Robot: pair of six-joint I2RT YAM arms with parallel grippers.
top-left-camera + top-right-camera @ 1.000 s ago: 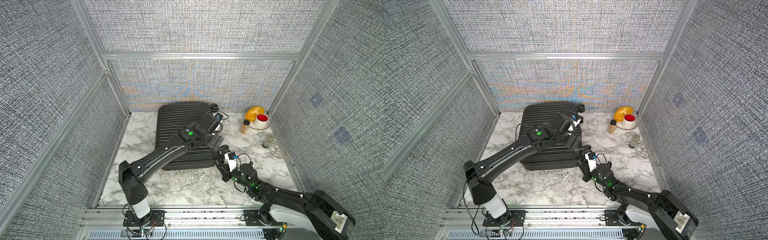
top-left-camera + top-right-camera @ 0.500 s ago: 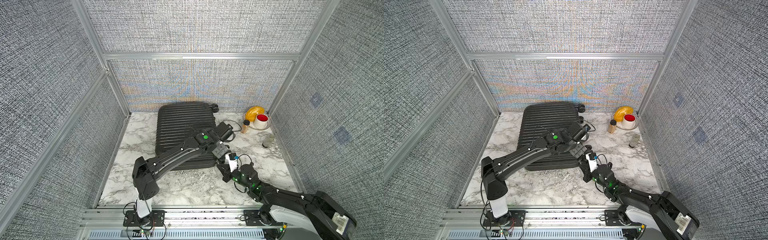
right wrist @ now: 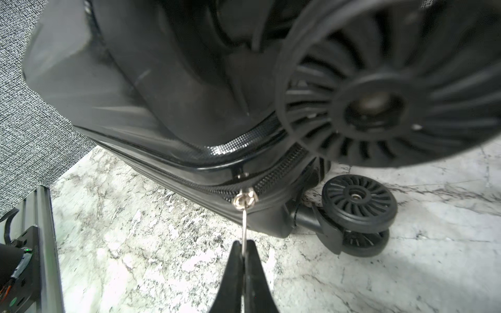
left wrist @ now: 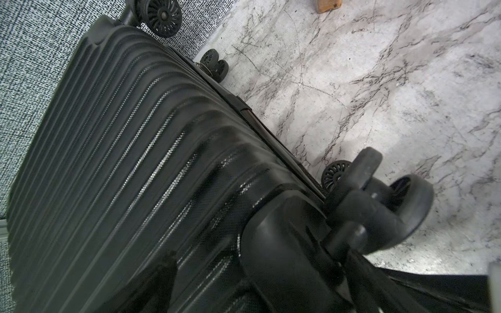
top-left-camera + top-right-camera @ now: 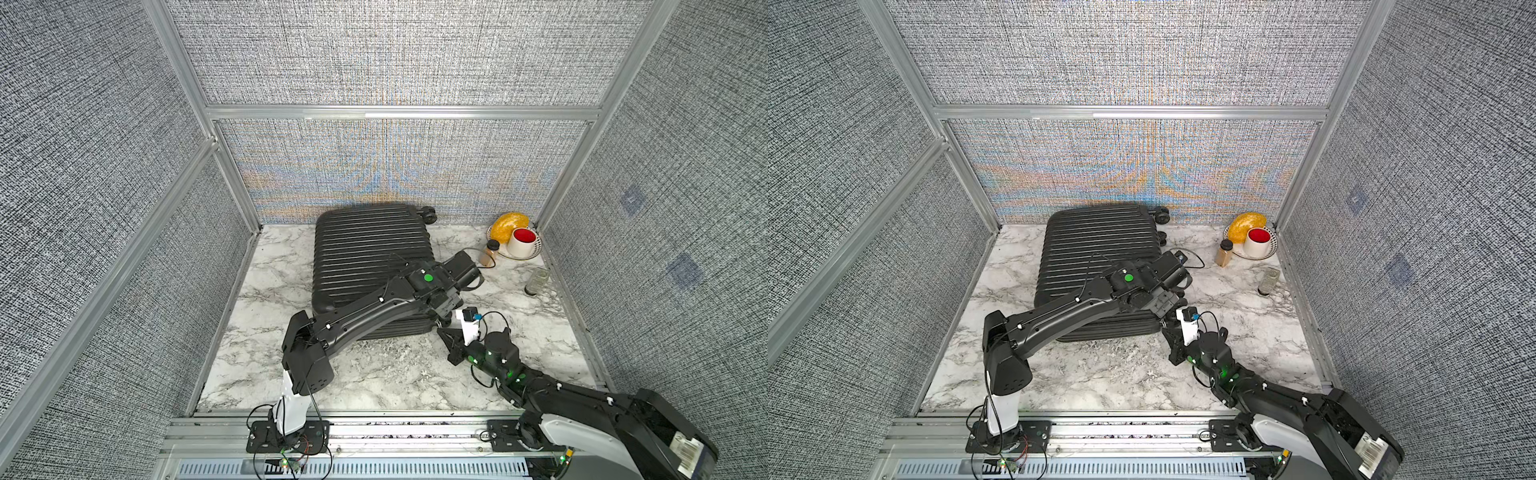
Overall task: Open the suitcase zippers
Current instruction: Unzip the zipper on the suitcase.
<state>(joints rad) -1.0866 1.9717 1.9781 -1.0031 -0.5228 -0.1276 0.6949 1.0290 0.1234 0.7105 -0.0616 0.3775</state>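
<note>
The suitcase [image 5: 365, 249] [image 5: 1096, 245] lies flat on the marble table [image 5: 374, 374], ribbed shell up. Its far edge is against the back wall, and its wheels point to the robot's right.

The left arm reaches across the suitcase lid to its near right corner. The left gripper [image 5: 446, 306] [image 5: 1163, 305] hangs over that corner. In the left wrist view its jaws stand wide apart. One blurred finger [image 4: 165, 273] is over the ribs, and the corner's caster [image 4: 406, 208] lies in the gap. Nothing is gripped, and I cannot tell whether the fingers touch the shell.

The right gripper [image 5: 441, 331] [image 5: 1167, 328] [image 3: 244, 252] is held above the table just outside the same corner. Its jaws are pressed together on the thin metal pull [image 3: 244, 225]. The pull runs straight from the fingertips to the slider [image 3: 244, 200] on the zipper [image 3: 282, 165]. That zipper follows the seam around the suitcase corner, just above the lower wheel [image 3: 357, 200]. A larger, blurred wheel [image 3: 379, 103] fills the view above it. Whether the track beside the slider is parted I cannot tell.

In both top views, well to the right of the suitcase and by the back wall, a plate [image 5: 534, 251] [image 5: 1273, 245] carries a red-lined cup [image 5: 523, 241] and a yellow lump [image 5: 509, 224]. A brown bottle [image 5: 488, 253] stands just beside the plate. A small jar [image 5: 537, 280] stands nearer, apart from it.
</note>
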